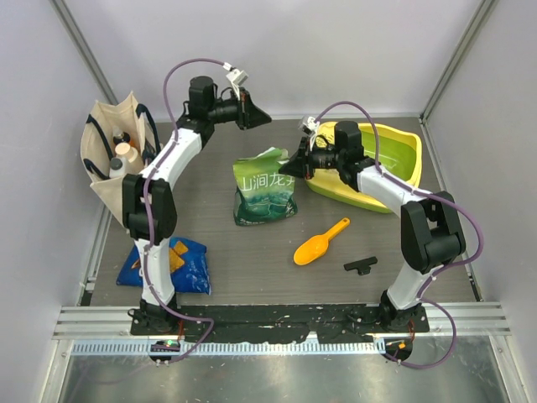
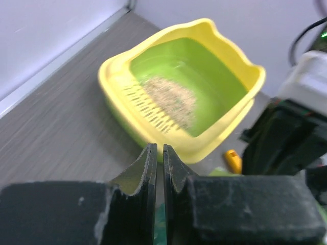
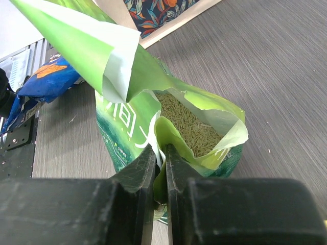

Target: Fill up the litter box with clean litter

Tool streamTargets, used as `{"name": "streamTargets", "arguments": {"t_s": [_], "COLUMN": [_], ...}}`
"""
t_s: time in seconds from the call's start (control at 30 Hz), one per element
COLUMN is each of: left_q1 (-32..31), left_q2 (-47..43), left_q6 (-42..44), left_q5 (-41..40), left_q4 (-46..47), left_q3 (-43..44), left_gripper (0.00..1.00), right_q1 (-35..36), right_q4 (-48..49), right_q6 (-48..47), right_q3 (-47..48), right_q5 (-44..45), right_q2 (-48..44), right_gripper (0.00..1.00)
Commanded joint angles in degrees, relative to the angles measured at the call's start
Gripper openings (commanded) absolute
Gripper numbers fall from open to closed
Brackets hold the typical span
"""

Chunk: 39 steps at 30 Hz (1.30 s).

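The litter box [image 1: 401, 137], yellow with a lime-green basin, stands at the back right. In the left wrist view its rim [image 2: 116, 66] surrounds a small patch of beige litter [image 2: 171, 99] beside the slotted grate. An open green pouch [image 1: 263, 191] stands mid-table, and the right wrist view shows pellets of litter [image 3: 189, 125] inside it. My right gripper [image 1: 295, 164] is shut on the pouch's top edge [image 3: 168, 138], its fingertips [image 3: 151, 153] pinching the folded film. My left gripper [image 1: 258, 117] is shut and empty, raised behind the pouch and facing the box [image 2: 157, 149].
An orange scoop [image 1: 321, 242] and a small black part [image 1: 361, 265] lie in front of the box. A blue Doritos bag [image 1: 166, 264] lies at the front left. A cloth tote [image 1: 113, 151] with bottles stands at the back left. Walls enclose the table.
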Motion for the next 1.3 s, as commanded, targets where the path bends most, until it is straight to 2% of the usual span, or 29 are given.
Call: {"name": "streamTargets", "arguments": {"t_s": [0.0,0.23,0.5,0.9,1.07,1.27], "left_q1": [0.9,-1.6,-3.8,-5.3,-5.3,-5.9], "left_q2": [3.4,2.2,1.3,-1.8,-0.7,0.1], "left_q6": [15.3,18.2,14.7,10.5,5.0,2.5], "left_q5": [-3.7,0.2,6.7,8.9,10.4,12.6], "left_q4": [-12.9,-13.8,-11.3,-6.9,-4.4,-2.9], "left_q3": [2.6,-2.3,-4.4,-10.4,-10.5,-10.3], "left_gripper": [0.11,0.03,0.02,0.0,0.0,0.0], "right_q1": [-0.1,-0.1,-0.1,-0.5,-0.8,-1.3], "right_q4": [1.5,0.8,1.5,3.0,2.0,1.0], "right_q6": [-1.0,-0.8,-0.2,1.5,-1.1,-3.9], "right_q3": [2.9,2.9,3.1,2.4,2.3,2.3], "right_q5": [-0.1,-0.7,-0.7,0.1,2.5,5.0], "right_q2": [-0.1,0.0,0.5,0.8,0.6,0.3], "right_gripper": [0.15,0.13,0.13,0.13,0.17,0.24]}}
